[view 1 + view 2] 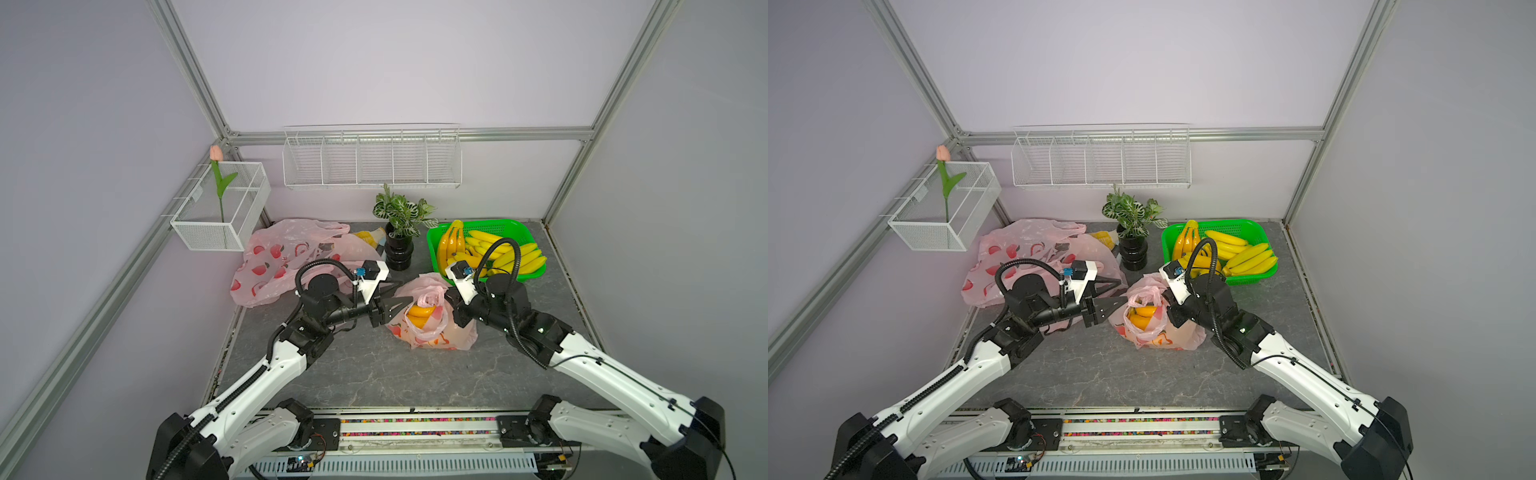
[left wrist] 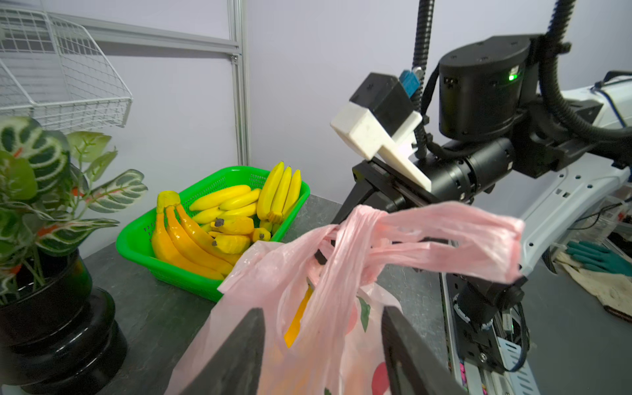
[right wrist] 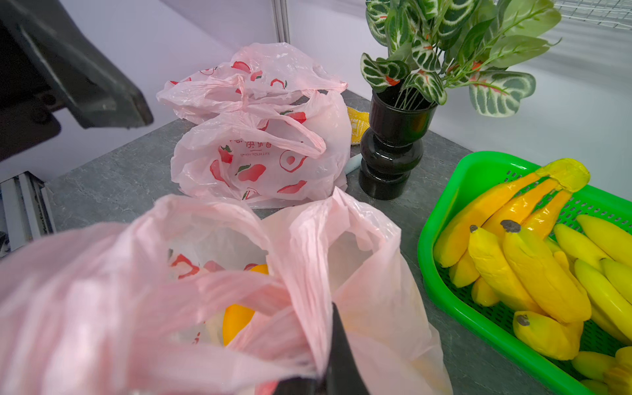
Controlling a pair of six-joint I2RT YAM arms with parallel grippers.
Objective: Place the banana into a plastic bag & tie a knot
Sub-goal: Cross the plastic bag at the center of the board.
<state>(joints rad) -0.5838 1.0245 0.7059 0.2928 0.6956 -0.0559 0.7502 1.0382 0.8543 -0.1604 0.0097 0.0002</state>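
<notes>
On the table (image 1: pixel 374 374), a plastic bag (image 1: pixel 436 337) is sitting between the two arms with the banana (image 1: pixel 419 312) already lying inside it, showing orange through the pink film. The right hand (image 2: pixel 330 236) is clenching one twisted handle (image 2: pixel 359 219) of the bag and holding it up. The left hand (image 2: pixel 323 311) is hovering at the bag's other side with its jaws standing apart; plastic is running up between them, but they are not pinching it. The bagging step is looking finished and the knot appears to be the step in hand: the handles are crossing near the right hand, with a free loop (image 2: pixel 451 239) hanging slack, nothing cinched. The next move is likely calling for the left hand to close on that loose loop and draw it against the right hand's hold without dragging the light bag along. A green basket (image 1: pixel 434 249) of bananas is waiting behind.
</notes>
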